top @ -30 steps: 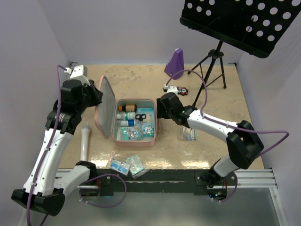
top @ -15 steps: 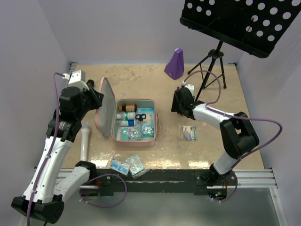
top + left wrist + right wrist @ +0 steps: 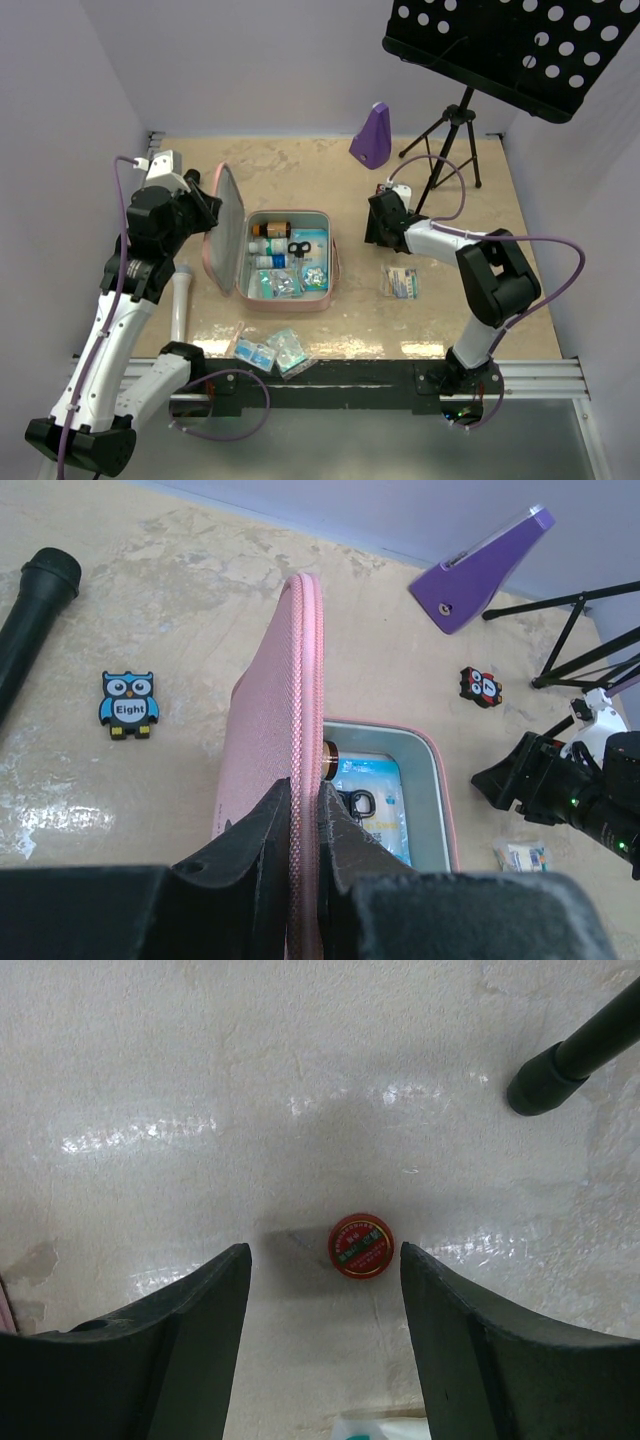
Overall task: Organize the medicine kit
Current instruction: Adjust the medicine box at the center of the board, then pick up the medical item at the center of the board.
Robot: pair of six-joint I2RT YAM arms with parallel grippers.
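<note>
The medicine kit (image 3: pixel 290 304) lies open at left-centre of the tabletop (image 3: pixel 330 180), its tray already carrying bottles, scissors and packets. The left fingers (image 3: pixel 262 845) are clamped on the zip edge of the lid (image 3: pixel 268 705), one on either side, holding it upright and clear of the tray. The right fingers (image 3: pixel 190 1330) are spread wide apart and point down, well to the right of the kit. A small red tin (image 3: pixel 362 1246) sits on the tabletop between them, nearer one finger and touched by neither.

The step in hand, by my reading, is to collect the tin for the tray.

1. Shift the right fingers until the tin is centred in the gap.
2. Descend until the tips flank its side wall.
3. Close squarely. A low round tin can squirt out of an off-centre pinch.
4. Stay clear of the stand foot (image 3: pixel 545 1078) nearby.

The lid grip should not loosen during this. A sachet (image 3: pixel 402 283) and blister packs (image 3: pixel 270 350) lie outside the kit.
</note>
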